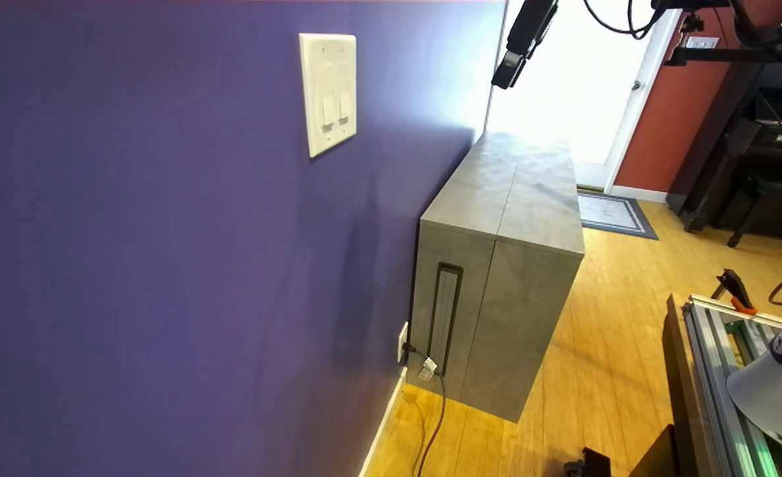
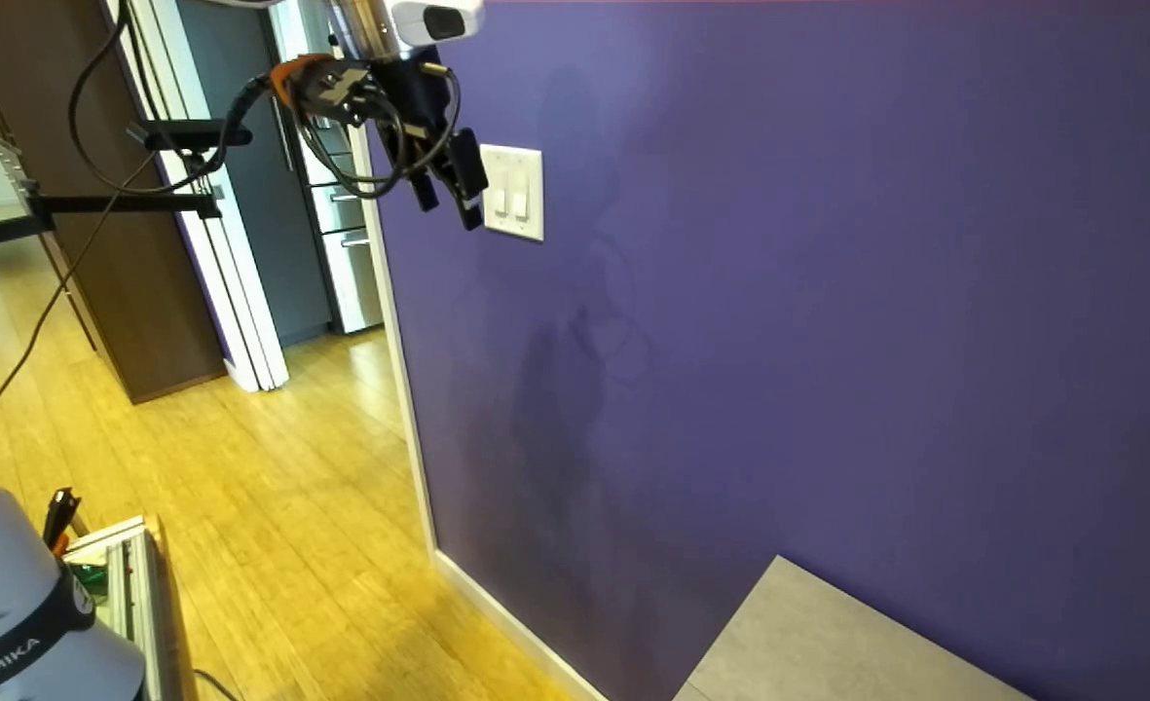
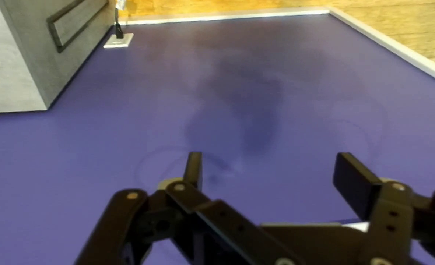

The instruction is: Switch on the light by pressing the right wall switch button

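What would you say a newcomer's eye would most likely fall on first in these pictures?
Most likely the broad purple wall, which spreads across all three views, with a white switch plate standing out on it in the upper part of both exterior views. Next might come the grey cabinet standing along that wall, and then the black gripper, dark and open in the lower part of the wrist view.

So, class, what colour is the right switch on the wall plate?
Creamy white: the right switch shows best in an exterior view.
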Available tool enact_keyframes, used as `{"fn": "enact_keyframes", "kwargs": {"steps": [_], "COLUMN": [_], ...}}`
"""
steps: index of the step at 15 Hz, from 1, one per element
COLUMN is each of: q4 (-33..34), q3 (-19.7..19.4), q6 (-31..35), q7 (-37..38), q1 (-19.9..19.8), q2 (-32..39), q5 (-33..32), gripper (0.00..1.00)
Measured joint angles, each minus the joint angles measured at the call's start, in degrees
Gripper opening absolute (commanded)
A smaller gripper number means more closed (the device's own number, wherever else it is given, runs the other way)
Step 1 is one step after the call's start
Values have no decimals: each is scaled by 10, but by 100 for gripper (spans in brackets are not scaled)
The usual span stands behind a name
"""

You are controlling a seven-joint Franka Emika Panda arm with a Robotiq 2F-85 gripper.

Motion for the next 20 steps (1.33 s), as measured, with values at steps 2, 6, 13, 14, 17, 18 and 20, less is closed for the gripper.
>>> {"fn": "enact_keyframes", "kwargs": {"steps": [2,6,13,14,17,18,20], "q4": [10,24,45,50,65,69,78], "q3": [1,3,6,6,6,7,9], "q6": [14,17,84,89,107,117,140], "q7": [-8,-24,-25,-27,-33,-33,-35], "q1": [15,42,46,48,56,58,59], "q2": [17,39,87,94,114,122,140], "q5": [24,79,161,175,205,210,220], "gripper": [46,18,0,0,0,0,0]}}
